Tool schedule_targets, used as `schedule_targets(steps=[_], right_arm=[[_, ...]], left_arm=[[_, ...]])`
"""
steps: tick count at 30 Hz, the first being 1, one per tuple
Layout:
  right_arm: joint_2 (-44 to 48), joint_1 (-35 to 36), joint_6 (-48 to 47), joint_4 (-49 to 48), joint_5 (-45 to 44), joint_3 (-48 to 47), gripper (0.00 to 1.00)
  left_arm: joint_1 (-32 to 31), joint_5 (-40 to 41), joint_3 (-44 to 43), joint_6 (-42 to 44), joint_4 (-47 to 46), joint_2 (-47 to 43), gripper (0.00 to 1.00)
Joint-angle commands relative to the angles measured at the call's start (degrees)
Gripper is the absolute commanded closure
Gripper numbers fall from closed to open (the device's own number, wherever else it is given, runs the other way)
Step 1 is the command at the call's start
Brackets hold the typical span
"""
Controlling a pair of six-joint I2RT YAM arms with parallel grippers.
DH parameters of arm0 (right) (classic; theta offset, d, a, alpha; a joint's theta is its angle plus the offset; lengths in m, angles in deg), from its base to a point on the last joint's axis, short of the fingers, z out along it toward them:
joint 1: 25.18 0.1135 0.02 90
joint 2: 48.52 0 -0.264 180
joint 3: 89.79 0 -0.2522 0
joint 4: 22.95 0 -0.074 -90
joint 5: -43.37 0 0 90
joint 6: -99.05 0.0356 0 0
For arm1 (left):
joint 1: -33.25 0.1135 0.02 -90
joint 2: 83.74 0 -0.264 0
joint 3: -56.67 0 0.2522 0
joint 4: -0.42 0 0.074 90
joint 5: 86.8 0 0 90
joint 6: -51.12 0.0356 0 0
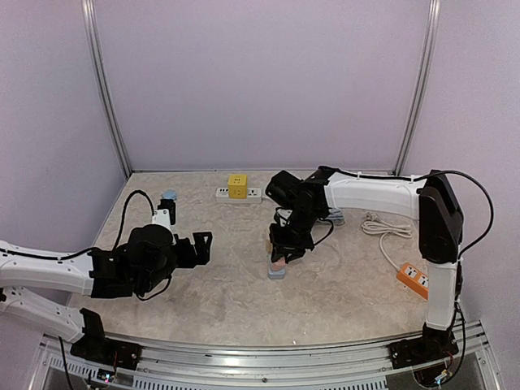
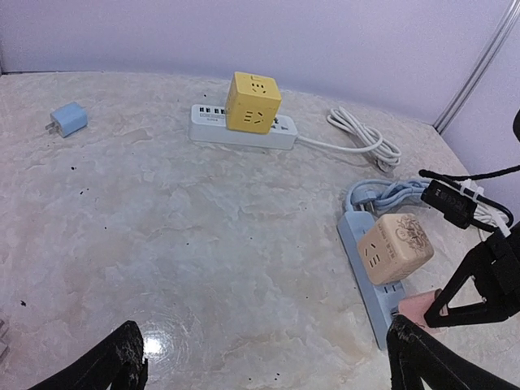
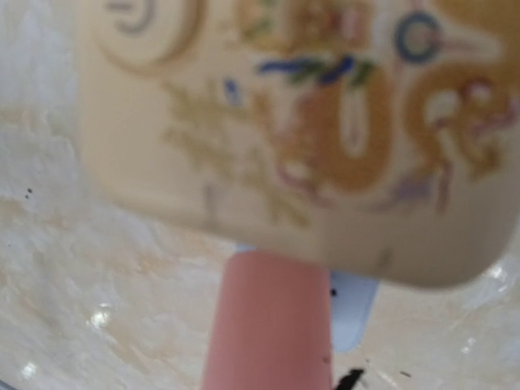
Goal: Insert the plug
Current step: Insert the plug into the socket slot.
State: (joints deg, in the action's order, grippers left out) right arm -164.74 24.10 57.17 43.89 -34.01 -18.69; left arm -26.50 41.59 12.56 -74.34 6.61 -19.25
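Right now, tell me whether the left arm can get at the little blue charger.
Probably yes. The left gripper is open and empty, the blue charger lies alone ahead of it, nothing between them; the right gripper, shut on the pink plug, works off to the side.

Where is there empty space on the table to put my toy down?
The biggest bare patch is the middle of the table, between the small blue charger, the white power strip and the blue power strip. Another lies between that and the orange power strip. It is crowded around the right hand holding the pink plug, with cords coiled beside it.
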Motion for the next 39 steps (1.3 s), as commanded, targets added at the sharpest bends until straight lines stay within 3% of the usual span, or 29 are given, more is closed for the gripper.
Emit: schedule_targets(steps=[1,15,27,39], right_arm=[[-2.5,-0.6,1.3,3.8,-2.6,-2.5,1.00],[-6.7,-0.5,4.4,13.9,-6.8,-10.1,0.99],[-18.2,0.2,3.0,25.9,-7.4,-25.7,1.00],[-20.5,0.9,5.6,26.5,-9.8,-27.0,1.00]], left_arm=[[0.8,0.4,0.7,1.2,-0.3,-0.3,0.01],[2.0,3.1,-1.4,-1.8,10.2,-2.4,0.01],[3.8,3.2,-0.4,-5.5,15.7,-7.7,0.01],[5.2,4.2,-1.3,-9.4,20.9,-8.1,0.01]])
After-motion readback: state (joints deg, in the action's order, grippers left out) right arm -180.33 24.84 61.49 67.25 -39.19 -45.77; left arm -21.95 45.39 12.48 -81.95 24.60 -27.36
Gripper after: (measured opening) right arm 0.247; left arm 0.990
